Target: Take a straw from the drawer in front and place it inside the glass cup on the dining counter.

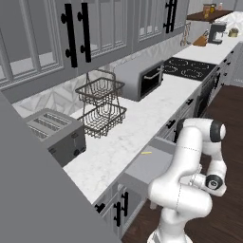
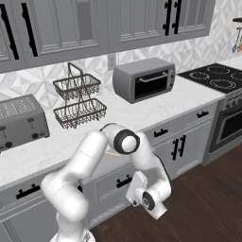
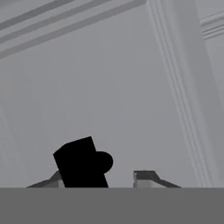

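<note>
Claw point(image 3: 98, 178) fingers stood parted in the hand view, not clamped on anything. A black handle end point(image 3: 83, 162) sat just in front of one dark fingertip and short of the other fingertip point(image 3: 144, 176), with a flat grey panel point(image 3: 113, 96) close behind. From the right base view I saw the hand low down, in front of the grey lower cabinets point(image 2: 182, 146).

I could see the wide shallow grey drawer point(image 1: 147, 170) pulled out from under the marble worktop point(image 1: 142, 118). The thin yellow straw point(image 1: 147, 153) lay flat on its floor near the worktop edge, alone and well apart from the claw. From the right base view I made out only a short length of the straw point(image 2: 112, 153) beside the white arm point(image 2: 85, 156).

On the worktop stood a two-tier dark wire basket point(image 1: 100, 107), between a grey slot toaster point(image 1: 54, 133) and a grey toaster oven point(image 1: 140, 78).
</note>
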Motion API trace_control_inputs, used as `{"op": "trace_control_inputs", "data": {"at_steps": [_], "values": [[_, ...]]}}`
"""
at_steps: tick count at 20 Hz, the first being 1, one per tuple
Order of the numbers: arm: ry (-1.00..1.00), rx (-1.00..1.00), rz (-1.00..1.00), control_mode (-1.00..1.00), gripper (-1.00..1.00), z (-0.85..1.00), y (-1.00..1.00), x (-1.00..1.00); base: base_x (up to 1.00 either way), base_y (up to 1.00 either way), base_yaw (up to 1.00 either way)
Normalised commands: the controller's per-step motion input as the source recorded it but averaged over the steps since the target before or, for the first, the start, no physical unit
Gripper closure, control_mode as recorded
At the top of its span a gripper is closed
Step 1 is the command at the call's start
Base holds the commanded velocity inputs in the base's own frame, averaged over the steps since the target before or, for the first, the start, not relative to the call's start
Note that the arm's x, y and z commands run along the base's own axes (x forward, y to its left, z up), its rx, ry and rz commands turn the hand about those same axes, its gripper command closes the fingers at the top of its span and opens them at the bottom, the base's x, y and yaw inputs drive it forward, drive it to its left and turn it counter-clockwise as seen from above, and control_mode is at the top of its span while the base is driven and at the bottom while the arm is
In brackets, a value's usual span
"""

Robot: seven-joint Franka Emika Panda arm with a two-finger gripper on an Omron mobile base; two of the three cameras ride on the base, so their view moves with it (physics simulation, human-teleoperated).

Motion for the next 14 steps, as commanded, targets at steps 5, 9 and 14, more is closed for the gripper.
{"op": "trace_control_inputs", "data": {"at_steps": [5,9,14], "values": [[0.01,0.01,0.0,-1.0,-1.0,0.17,-0.49,-0.36,0.0,0.0,0.0],[0.0,0.0,0.0,-1.0,-1.0,0.59,-0.25,-0.08,0.0,0.0,0.0],[0.0,-0.13,0.0,-1.0,-1.0,0.84,-0.01,-0.01,0.0,0.0,0.0]]}}
